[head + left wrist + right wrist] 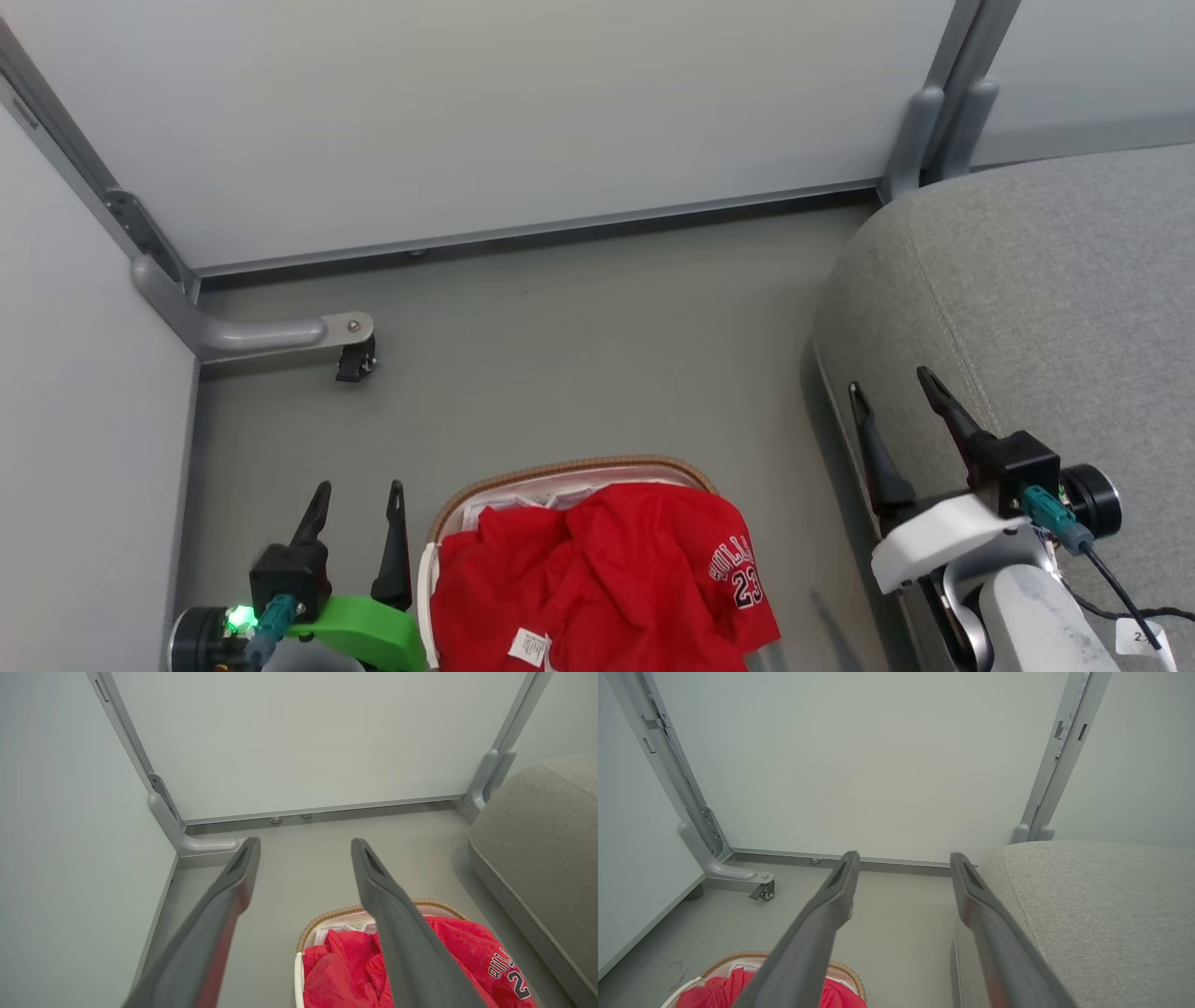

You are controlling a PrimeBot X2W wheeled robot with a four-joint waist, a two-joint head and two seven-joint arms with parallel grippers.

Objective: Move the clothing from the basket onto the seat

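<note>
Red jersey clothing [597, 579], soft and crumpled, "23" print uppermost, heaped in the oval basket [569, 464] with woven brown rim and white liner. Left gripper [360, 487] just beside the basket, right gripper [889, 380] by the edge of the seat [1055, 308]. Both spread wide and empty, presumably poised for a first grasp. Seat rounded, grey, coarse-woven, still bare, near the basket on smooth grey floor [579, 345].

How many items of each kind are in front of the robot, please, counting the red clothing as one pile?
Grippers: 2, the left gripper and the right gripper
Laundry basket: 1
Red clothing pile: 1
Grey seat cushion: 1
Total: 5
</note>
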